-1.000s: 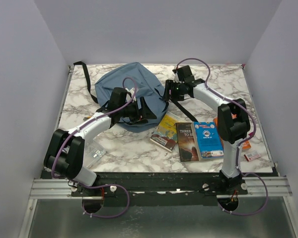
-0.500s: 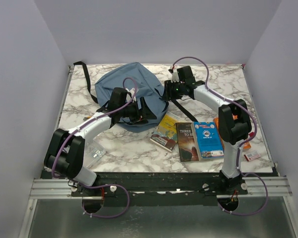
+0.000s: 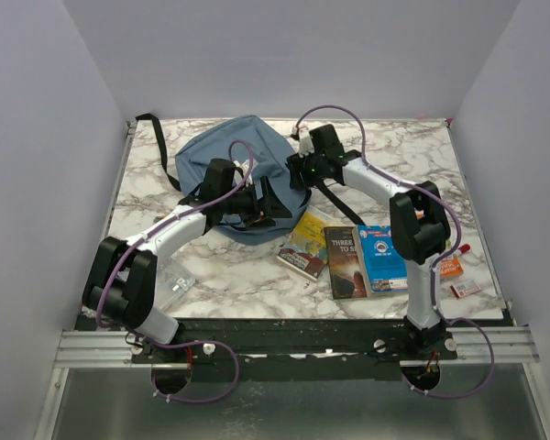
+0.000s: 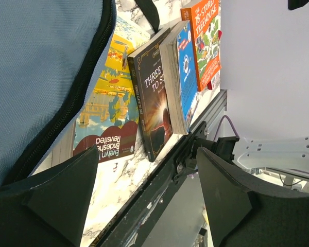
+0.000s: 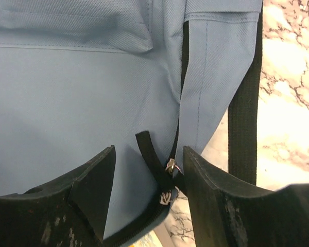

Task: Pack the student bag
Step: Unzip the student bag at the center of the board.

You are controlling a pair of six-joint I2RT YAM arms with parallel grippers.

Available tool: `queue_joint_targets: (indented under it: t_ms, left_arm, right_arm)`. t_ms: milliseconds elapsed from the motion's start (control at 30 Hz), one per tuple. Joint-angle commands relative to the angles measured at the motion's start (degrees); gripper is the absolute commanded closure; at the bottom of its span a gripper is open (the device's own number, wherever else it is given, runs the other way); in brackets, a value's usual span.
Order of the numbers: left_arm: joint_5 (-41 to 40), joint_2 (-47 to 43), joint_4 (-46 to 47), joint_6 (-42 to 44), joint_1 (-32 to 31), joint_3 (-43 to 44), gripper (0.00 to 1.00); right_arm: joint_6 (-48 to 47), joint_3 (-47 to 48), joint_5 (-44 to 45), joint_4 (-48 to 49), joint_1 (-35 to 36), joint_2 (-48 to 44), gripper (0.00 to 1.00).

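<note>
Evidently the zip comes first: the bag lies toward the far left corner, and the right gripper hangs spread over its zip pull, likely to pinch it. The left gripper, also spread and empty, sits at the bag's near edge.

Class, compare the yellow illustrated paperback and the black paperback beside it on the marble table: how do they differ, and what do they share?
The yellow illustrated paperback lies askew, while the black paperback sits nearly square to the near edge of the marble table. The yellow one is uncovered; a blue book overlaps the black one's right side. Both lie flat, cover up, outside the dusty-blue fabric backpack.
</note>
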Motion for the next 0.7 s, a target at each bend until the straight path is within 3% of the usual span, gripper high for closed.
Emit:
queue_joint_targets:
  t_ms: [0,133,400,467,600,667]
  left_arm:
    - [1.53,-0.10,-0.05,-0.49,0.19,0.96,0.21]
    - [1.30,-0.21,0.00,-0.50,0.15,0.61,0.22]
    - [1.21,-0.58,-0.14,-0.50,0.20,1.00,0.22]
    - [1.21,-0.50,-0.21,-0.58,0.18,1.43,0.22]
    - [0.28,0.01,-0.70,-1.22,0.21,3.45,0.23]
    - [-0.96,0.65,-1.36,-2.33,0.21,5.21,0.25]
  right_arm:
    - [-5.42,3.01,11.36,0.31,3.08,2.81,0.44]
    - [-5.05,2.43,18.65,2.08,3.74,2.99,0.53]
    - [-8.01,3.88,26.31,1.95,5.31,5.58,0.55]
    - [-7.04,3.98,26.26,2.14,5.31,5.59,0.62]
    - [-2.59,2.75,26.66,4.32,5.27,3.56,0.88]
    - [-0.36,1.50,25.19,5.63,5.27,1.30,0.92]
